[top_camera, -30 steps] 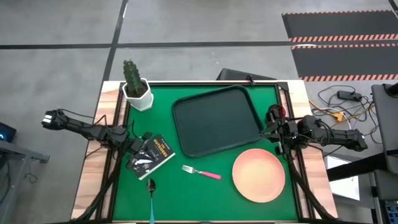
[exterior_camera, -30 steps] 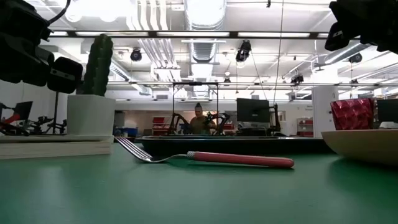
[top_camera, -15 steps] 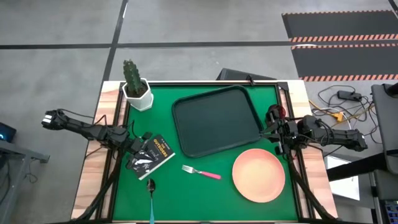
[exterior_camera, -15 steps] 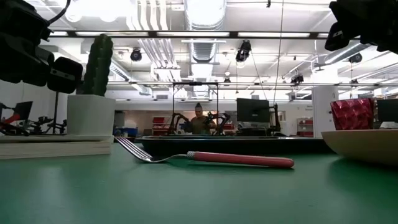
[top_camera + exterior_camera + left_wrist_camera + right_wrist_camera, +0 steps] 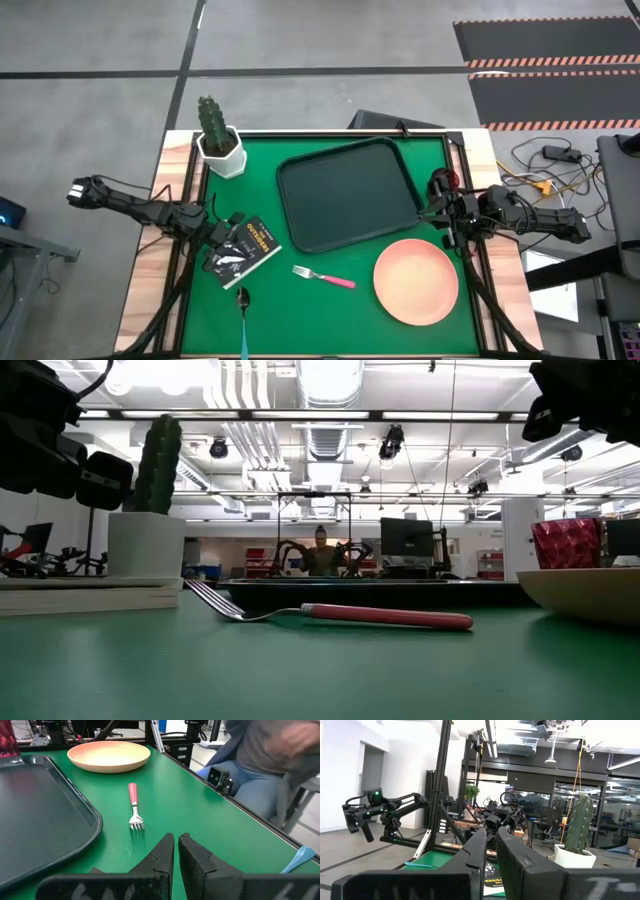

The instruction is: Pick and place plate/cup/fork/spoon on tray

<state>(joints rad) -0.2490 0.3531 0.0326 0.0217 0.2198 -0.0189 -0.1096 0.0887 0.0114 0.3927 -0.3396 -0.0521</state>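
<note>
The dark tray (image 5: 345,195) lies at the table's far middle. The peach plate (image 5: 416,282) lies at the near right, and shows in the left wrist view (image 5: 109,756). The pink-handled fork (image 5: 323,277) lies flat between the book and the plate. The blue-handled spoon (image 5: 243,312) lies at the near left edge. The dark red cup (image 5: 565,543) stands at the right edge by my right arm (image 5: 440,182). My left gripper (image 5: 230,242) hovers shut above the black book (image 5: 250,250). My right gripper (image 5: 432,208) hovers shut beside the tray's right rim.
A cactus in a white pot (image 5: 220,145) stands at the far left corner. A person (image 5: 265,765) sits just beyond the table's near edge. Open green mat lies between fork, spoon and plate.
</note>
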